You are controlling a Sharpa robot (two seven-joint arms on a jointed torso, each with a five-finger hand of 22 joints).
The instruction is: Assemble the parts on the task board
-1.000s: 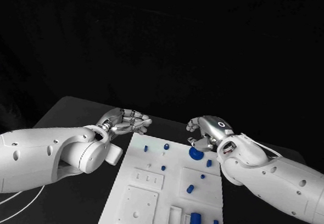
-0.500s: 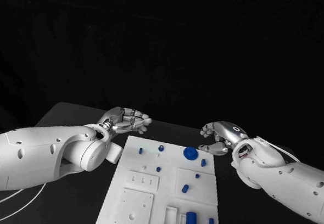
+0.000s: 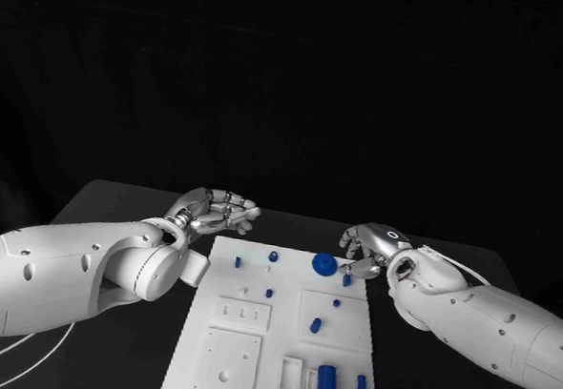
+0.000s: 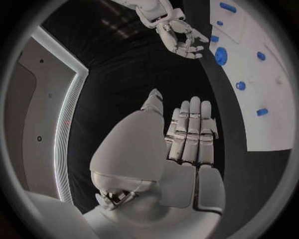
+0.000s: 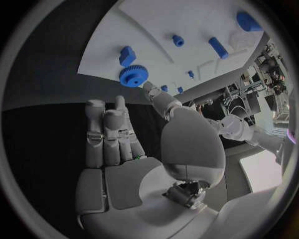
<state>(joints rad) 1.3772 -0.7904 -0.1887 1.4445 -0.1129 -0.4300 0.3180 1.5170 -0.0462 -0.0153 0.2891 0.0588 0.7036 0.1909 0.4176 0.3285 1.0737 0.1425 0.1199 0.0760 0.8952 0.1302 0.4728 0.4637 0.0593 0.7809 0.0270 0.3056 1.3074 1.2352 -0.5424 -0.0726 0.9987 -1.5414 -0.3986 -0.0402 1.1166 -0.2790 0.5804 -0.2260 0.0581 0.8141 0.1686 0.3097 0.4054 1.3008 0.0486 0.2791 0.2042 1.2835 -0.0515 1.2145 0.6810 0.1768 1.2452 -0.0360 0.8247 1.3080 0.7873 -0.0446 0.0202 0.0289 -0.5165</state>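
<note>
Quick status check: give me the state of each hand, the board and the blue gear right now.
Left hand: empty, fingers loosely curled, beside the board's far left corner.
Right hand: empty, fingers apart, just off the gear.
Task board: flat on the table.
Blue gear: on the board, not held.

We are seeing the task board (image 3: 213,364) running off the head view's bottom edge, so its near end is being cut away. In the left wrist view the board (image 4: 274,114) is slipping past the circle's rim, and in the right wrist view its (image 5: 187,15) far part is doing the same. The right hand (image 3: 365,246) is covering the board's far right corner, and we are not able to tell whether its fingertips are touching the blue gear (image 3: 325,264) or the small blue part beside it. The smallest blue parts (image 3: 269,293) are reading only as dots; their shapes are escaping us.
</note>
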